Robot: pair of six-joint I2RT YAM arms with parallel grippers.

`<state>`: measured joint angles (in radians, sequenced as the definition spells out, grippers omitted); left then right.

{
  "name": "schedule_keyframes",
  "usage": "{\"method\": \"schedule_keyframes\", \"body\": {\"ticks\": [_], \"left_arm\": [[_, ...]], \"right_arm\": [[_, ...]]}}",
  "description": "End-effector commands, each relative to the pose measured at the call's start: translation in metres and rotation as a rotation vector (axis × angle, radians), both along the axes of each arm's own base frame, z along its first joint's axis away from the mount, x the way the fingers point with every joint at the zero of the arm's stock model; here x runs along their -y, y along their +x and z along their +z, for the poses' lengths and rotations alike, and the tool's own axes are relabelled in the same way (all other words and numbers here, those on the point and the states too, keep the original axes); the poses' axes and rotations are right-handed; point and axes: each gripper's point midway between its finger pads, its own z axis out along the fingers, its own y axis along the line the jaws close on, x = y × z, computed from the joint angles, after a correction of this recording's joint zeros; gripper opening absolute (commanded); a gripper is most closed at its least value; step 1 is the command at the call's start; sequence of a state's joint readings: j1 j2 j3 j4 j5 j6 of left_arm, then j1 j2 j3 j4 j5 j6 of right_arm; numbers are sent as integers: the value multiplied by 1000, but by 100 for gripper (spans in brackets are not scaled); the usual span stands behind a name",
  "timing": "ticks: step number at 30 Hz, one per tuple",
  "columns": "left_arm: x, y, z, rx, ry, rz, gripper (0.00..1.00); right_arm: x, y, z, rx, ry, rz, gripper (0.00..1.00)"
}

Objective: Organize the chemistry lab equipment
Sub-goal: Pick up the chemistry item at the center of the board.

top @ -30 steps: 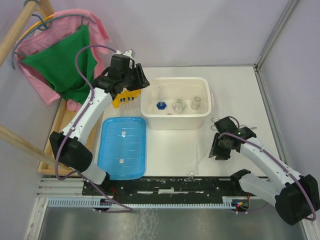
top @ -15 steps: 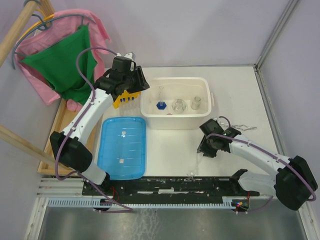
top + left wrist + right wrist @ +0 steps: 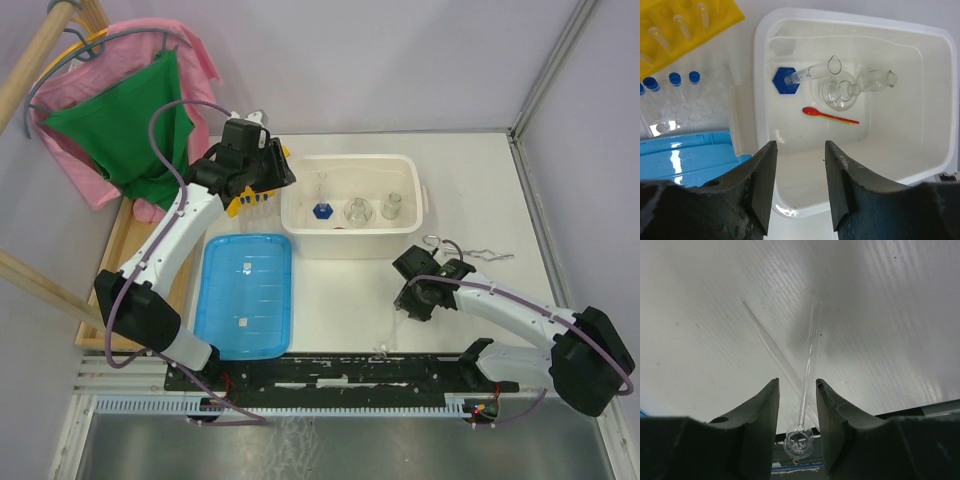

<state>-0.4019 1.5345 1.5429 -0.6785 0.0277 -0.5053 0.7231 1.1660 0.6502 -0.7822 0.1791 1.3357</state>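
My left gripper (image 3: 270, 172) hangs open and empty above the yellow tube rack (image 3: 250, 197), left of the white tub (image 3: 350, 159). In the left wrist view the open gripper (image 3: 800, 187) looks down on the tub's near rim (image 3: 758, 70). Inside the tub lie two clear flasks (image 3: 840, 93) (image 3: 877, 80), a blue-based cylinder (image 3: 786, 80) and a red spoon (image 3: 826, 114). Blue-capped tubes (image 3: 674, 79) stand beside the yellow rack (image 3: 685, 25). My right gripper (image 3: 797, 410) is open, its fingers on either side of a thin glass tube with a bulb end (image 3: 800, 440), not touching it. Metal tongs (image 3: 470, 250) lie right of it.
A flat blue lid (image 3: 245, 295) lies front left of the tub. A second clear rod (image 3: 767, 337) crosses under the bulb tube. The black rail (image 3: 350, 370) runs along the near table edge by the bulb. Pink and green cloths (image 3: 130, 120) hang at the back left.
My right gripper has swung left, away from the tongs, to stand over the bulb tube. My left gripper has shifted slightly to the front over the yellow rack.
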Motion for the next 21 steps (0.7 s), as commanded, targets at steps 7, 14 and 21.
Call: {"method": "schedule_keyframes", "body": {"ticks": [7, 14, 21], "left_arm": [[0, -6, 13, 45, -33, 17, 50], [0, -8, 10, 40, -31, 14, 50], [0, -7, 9, 43, -33, 13, 50]], "right_arm": [[7, -4, -20, -11, -15, -69, 40], [2, -3, -33, -28, -12, -58, 35], [6, 1, -26, -29, -57, -43, 4]]}}
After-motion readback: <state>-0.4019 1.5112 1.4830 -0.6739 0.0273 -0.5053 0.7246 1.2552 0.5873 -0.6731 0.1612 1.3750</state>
